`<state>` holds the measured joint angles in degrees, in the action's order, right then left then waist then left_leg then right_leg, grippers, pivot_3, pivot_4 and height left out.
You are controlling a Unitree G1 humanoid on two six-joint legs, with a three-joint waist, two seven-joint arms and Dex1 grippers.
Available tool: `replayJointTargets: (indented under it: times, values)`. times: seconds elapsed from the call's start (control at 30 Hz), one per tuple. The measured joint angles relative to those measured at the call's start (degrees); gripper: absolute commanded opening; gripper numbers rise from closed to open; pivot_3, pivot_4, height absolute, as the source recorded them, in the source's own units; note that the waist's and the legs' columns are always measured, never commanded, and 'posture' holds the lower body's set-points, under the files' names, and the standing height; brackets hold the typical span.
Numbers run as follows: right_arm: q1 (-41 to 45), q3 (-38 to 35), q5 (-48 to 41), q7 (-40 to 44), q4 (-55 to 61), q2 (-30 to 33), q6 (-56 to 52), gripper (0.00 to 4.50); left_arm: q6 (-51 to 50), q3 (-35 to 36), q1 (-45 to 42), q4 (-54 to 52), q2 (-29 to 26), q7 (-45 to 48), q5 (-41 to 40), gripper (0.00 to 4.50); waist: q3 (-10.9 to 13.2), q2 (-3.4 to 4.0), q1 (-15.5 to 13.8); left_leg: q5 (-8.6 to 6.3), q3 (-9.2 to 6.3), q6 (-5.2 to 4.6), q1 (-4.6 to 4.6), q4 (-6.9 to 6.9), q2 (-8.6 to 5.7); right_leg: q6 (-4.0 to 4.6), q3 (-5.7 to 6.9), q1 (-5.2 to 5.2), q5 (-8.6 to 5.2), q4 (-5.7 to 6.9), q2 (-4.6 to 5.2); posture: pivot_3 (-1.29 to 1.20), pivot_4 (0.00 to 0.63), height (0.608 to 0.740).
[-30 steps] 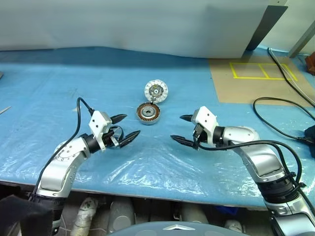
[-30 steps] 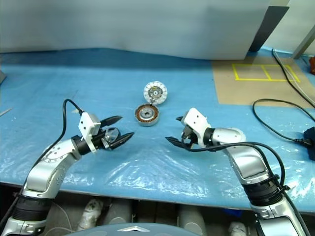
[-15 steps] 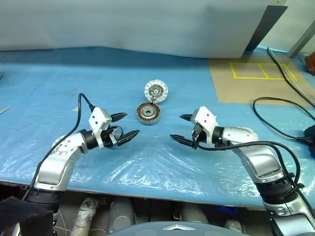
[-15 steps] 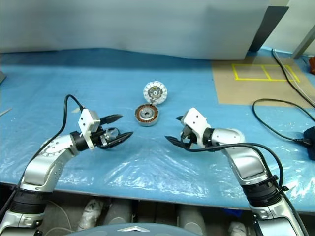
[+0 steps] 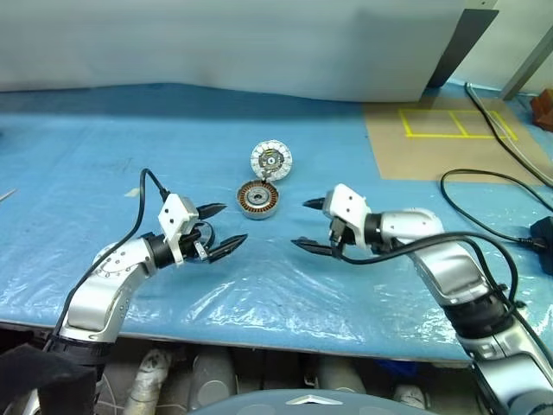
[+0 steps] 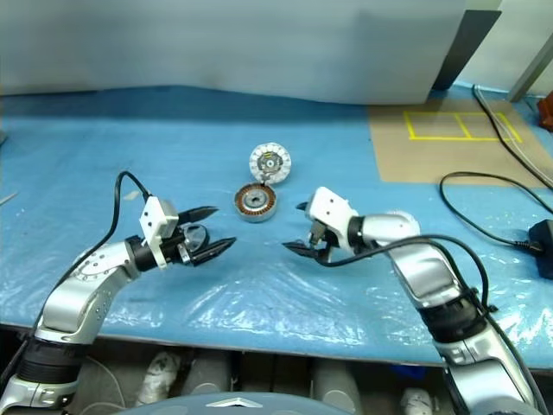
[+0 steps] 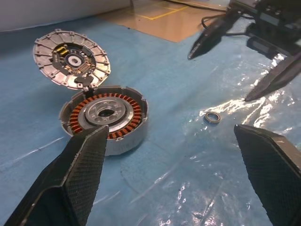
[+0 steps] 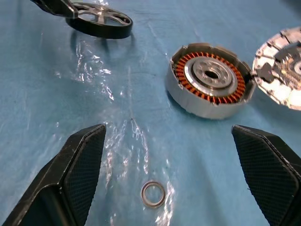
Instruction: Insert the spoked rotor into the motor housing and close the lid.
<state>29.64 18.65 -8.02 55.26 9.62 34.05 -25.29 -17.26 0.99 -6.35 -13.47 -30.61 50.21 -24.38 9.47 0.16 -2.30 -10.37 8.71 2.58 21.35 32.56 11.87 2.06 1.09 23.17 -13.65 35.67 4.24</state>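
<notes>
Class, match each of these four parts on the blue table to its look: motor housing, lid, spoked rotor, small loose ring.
Things:
1. motor housing
2. lid
3. spoked rotor
4. small loose ring

Looks:
A. dark rim with pale spokes
B. plain and silvery, lying on crinkled clear plastic
C. ring of copper-brown windings round a grey centre
D. whitish face with a segmented rim

Pairs: 1-C, 2-D, 3-A, 4-B
</notes>
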Motion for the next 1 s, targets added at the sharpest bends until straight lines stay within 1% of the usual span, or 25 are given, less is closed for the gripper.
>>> replayJointTargets:
  times: [0.17, 0.3, 0.43, 0.57, 0.67, 0.77, 1.0]
  values:
    - [12.1, 6.6, 4.8, 6.4, -14.4, -4.3, 8.7, 4.47, 1.0, -0.2, 2.2, 0.1, -1.0, 0.9, 0.8, 4.50, 0.0, 0.00, -0.1, 0.00, 0.00, 0.00, 0.20, 0.05, 0.00, 0.05, 0.03, 0.11, -0.03, -0.02, 0.01, 0.00, 0.150, 0.740]
    - [19.1, 8.7, 7.2, 10.6, -26.9, -8.1, 15.3, 4.47, 2.5, 0.6, 4.2, 0.9, -1.5, 0.7, 1.7, 4.50, 0.0, -0.01, -0.2, 0.00, -0.04, -0.03, 0.41, 0.13, 0.06, 0.06, 0.16, 0.23, -0.02, 0.01, 0.01, 0.00, 0.150, 0.740]
    - [24.7, 10.5, 10.6, 13.0, -40.5, -12.2, 22.4, 4.47, 3.3, 1.8, 5.4, 1.0, -1.8, -0.1, 1.9, 4.50, 0.0, -0.01, 0.0, -0.01, -0.04, -0.04, 0.42, 0.20, 0.11, 0.11, 0.20, 0.24, -0.04, 0.05, 0.00, 0.00, 0.150, 0.740]
    - [29.6, 11.3, 14.0, 12.7, -53.3, -16.7, 28.7, 4.47, 3.4, 2.4, 6.5, 0.2, -1.6, -1.4, 2.0, 4.50, 0.0, -0.01, 0.0, -0.02, -0.03, -0.06, 0.44, 0.25, 0.14, 0.13, 0.21, 0.25, -0.05, 0.08, 0.00, 0.00, 0.150, 0.740]
    - [33.3, 11.3, 17.2, 9.9, -62.9, -20.0, 33.4, 4.47, 3.6, 2.3, 7.8, -1.3, -0.6, -2.6, 2.0, 4.50, 0.0, -0.01, -0.1, -0.03, -0.03, -0.07, 0.49, 0.26, 0.17, 0.15, 0.24, 0.27, -0.06, 0.07, 0.00, 0.00, 0.150, 0.740]
    - [35.6, 11.3, 19.9, 7.4, -69.5, -21.8, 36.6, 4.47, 3.6, 1.4, 9.1, -2.7, 0.1, -3.4, 2.1, 4.50, 0.0, 0.00, -0.1, -0.03, -0.02, -0.08, 0.60, 0.29, 0.24, 0.18, 0.32, 0.34, -0.07, 0.07, 0.00, 0.00, 0.150, 0.740]
    - [37.2, 10.9, 23.3, 7.0, -73.9, -22.3, 41.3, 4.47, 3.6, 0.8, 9.1, -3.3, 0.7, -4.5, 2.2, 4.50, 0.0, 0.00, -0.1, -0.15, -0.01, -0.29, 0.62, 0.44, 0.37, 0.23, 0.34, 0.38, -0.09, 0.24, -0.04, 0.00, 0.150, 0.740]
